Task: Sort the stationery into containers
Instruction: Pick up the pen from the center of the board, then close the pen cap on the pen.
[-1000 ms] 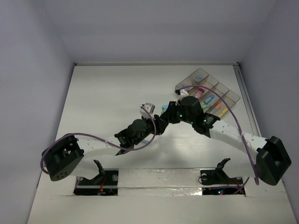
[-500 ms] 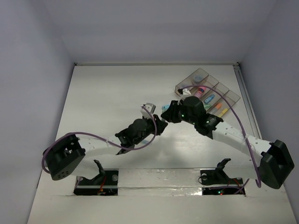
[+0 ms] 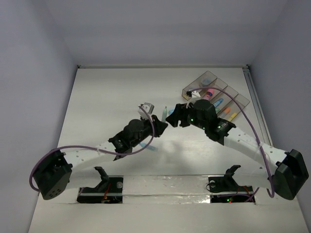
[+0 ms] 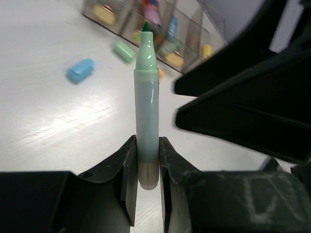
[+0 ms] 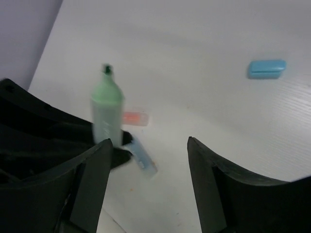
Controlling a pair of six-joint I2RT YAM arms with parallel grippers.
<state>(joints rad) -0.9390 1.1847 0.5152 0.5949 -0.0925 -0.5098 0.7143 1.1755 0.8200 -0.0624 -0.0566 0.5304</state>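
We squeeze a pale green marker (image 4: 146, 107) (its cap is off) in our left gripper (image 4: 147, 154), tip up. Our right gripper (image 5: 148, 165) hangs beside it, fingers (image 5: 90, 184) spread apart.

The right gripper (image 5: 149, 144) hangs over the white table (image 5: 194, 43) with its two black fingers (image 5: 87, 189) spread wide and nothing between them; at the left a pale green marker (image 5: 107, 116) stands upright, uncapped, its dark tip uppermost, its lower end lost in the black bulk of the left arm (image 5: 39, 124); just beside it lies the end of an orange marker (image 5: 135, 118); nearer the fingers a pale blue piece (image 5: 144, 158) lies aslant; a blue cap (image 5: 266, 68) sits well apart at the upper right; a lilac wall (image 5: 22, 29) fills the upper left corner.
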